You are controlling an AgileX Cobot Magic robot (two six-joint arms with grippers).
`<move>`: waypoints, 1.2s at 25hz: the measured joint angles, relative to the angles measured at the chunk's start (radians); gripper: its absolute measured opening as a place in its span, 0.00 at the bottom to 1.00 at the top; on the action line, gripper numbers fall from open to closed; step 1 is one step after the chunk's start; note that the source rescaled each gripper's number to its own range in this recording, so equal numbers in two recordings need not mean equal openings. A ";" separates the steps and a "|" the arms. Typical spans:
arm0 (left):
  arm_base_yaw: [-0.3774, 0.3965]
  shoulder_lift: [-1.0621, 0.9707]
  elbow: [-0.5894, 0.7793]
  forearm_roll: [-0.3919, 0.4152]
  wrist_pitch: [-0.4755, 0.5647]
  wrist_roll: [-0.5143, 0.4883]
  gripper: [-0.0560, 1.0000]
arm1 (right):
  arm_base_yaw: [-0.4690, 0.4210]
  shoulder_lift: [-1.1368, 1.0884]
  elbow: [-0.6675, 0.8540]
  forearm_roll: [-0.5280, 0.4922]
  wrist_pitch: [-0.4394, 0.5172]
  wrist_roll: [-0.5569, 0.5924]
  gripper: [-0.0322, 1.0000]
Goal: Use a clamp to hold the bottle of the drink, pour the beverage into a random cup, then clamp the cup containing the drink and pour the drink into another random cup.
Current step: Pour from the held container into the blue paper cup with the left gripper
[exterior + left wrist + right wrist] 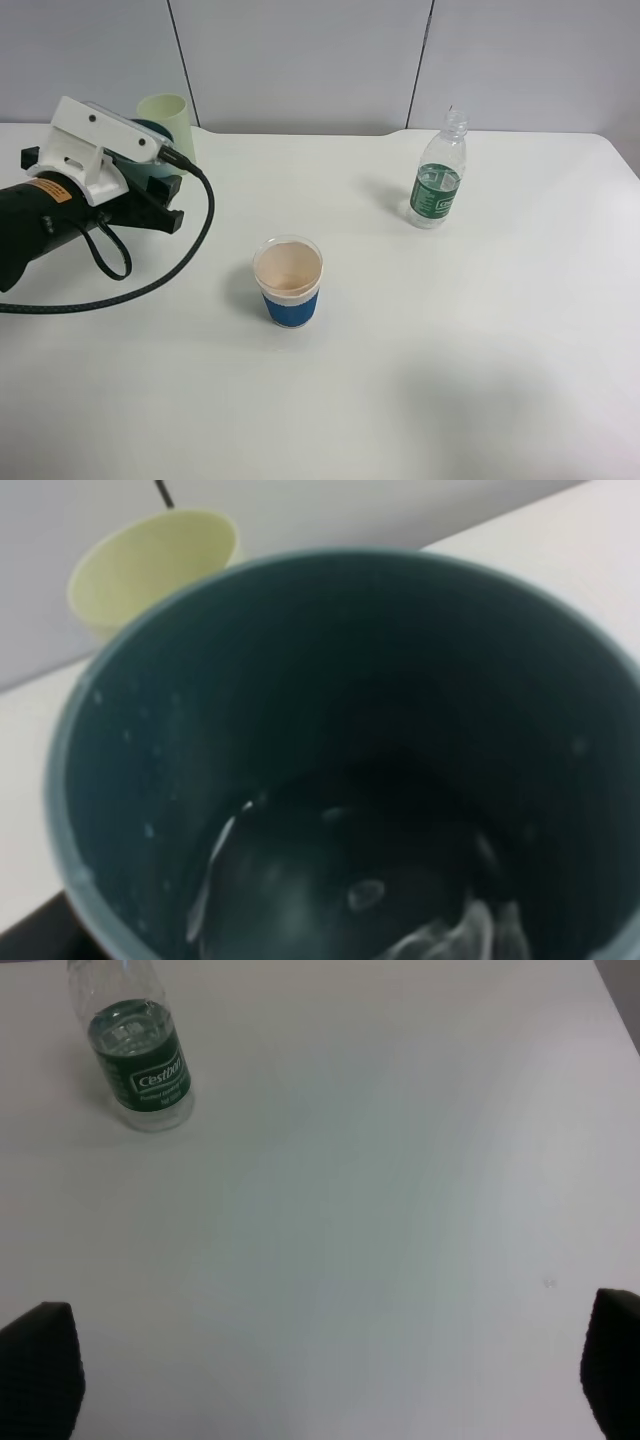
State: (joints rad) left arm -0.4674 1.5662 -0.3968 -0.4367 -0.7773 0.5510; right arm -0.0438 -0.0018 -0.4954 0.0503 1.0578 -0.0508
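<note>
The teal tumbler (110,780) fills the left wrist view, with clear liquid (330,880) pooled at its bottom. In the high view my left gripper (163,187) is shut on this tumbler (152,130) at the far left, and the arm hides most of it. At mid-table the blue-banded cup (288,281) stands upright, its peach inside bare. The bottle (438,185) with the green label stands uncapped at the back right, seemingly empty. My right gripper (320,1380) is open over bare table, well short of the bottle (135,1055), and is outside the high view.
A pale yellow-green tumbler (168,115) stands just behind the teal one, close to the back wall; it also shows beyond the teal rim as a yellow-green tumbler (150,565). A black cable (150,285) loops from the left arm across the table.
</note>
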 joint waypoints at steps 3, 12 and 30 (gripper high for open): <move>-0.088 -0.001 0.000 -0.168 0.001 0.230 0.08 | 0.000 0.000 0.000 0.000 0.000 0.000 1.00; -0.284 -0.002 0.000 -0.451 -0.008 0.637 0.08 | 0.000 0.000 0.000 0.000 0.000 0.000 1.00; -0.520 -0.003 -0.116 -0.724 -0.080 1.106 0.08 | 0.000 0.000 0.000 0.000 0.000 0.000 1.00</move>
State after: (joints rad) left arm -0.9873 1.5635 -0.5124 -1.1609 -0.8572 1.6567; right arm -0.0438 -0.0018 -0.4954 0.0503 1.0578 -0.0508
